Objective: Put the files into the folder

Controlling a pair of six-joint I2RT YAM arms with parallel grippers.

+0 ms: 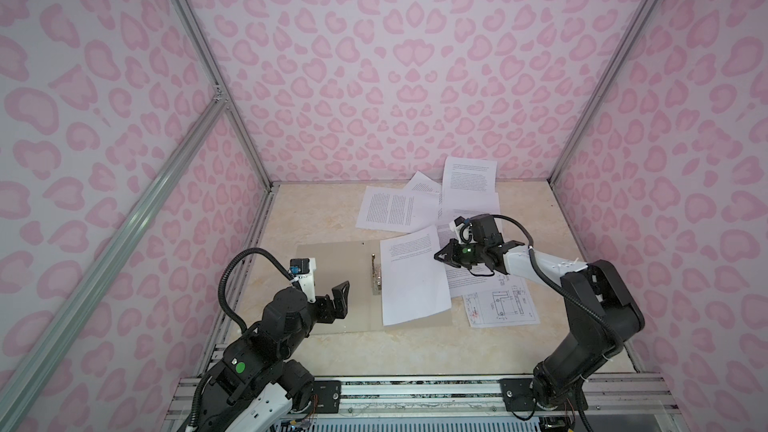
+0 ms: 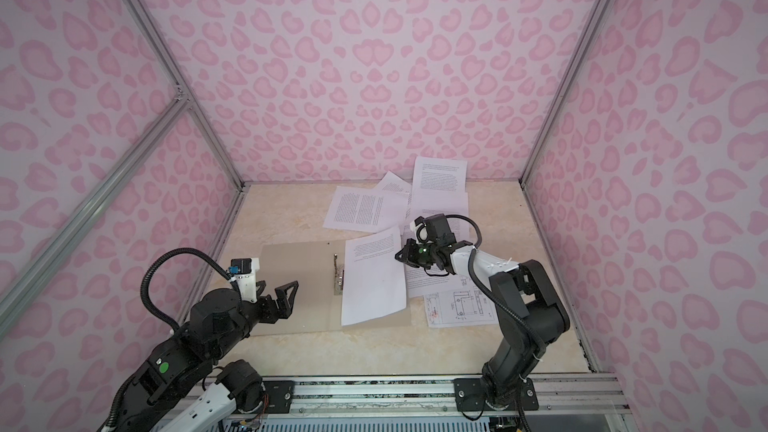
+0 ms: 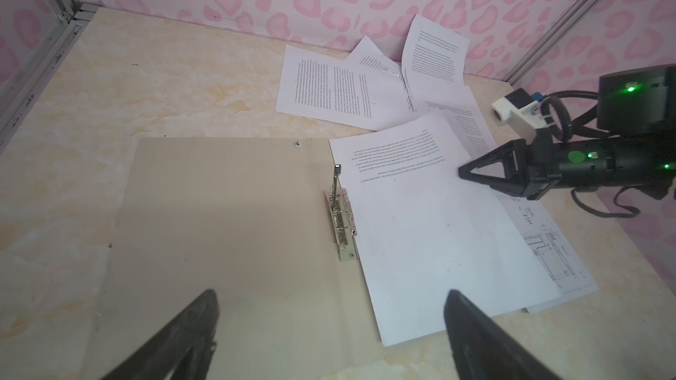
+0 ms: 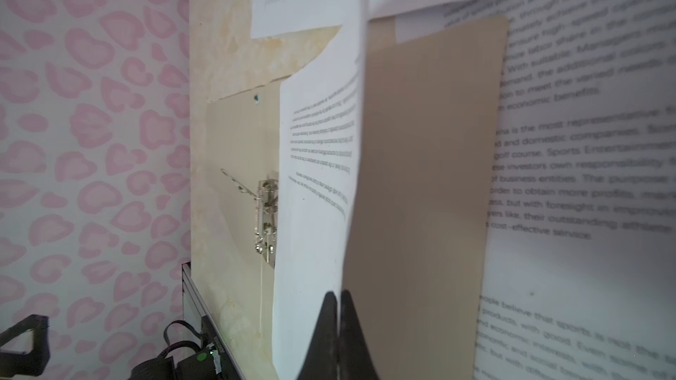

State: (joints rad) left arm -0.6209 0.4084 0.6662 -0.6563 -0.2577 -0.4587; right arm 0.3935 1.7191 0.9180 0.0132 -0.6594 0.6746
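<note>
White top sheet on the folder: my right tool, reaching toward nine o'clock, pinches its edge; left tool hovers spread.

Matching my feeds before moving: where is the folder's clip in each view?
Top view: clip just below centre, left of the sheet.
Top view: clip left of centre.
Left wrist: clip mid-frame.
Right wrist: clip left of centre.
Shared landmark: the sheet beside it.
</note>
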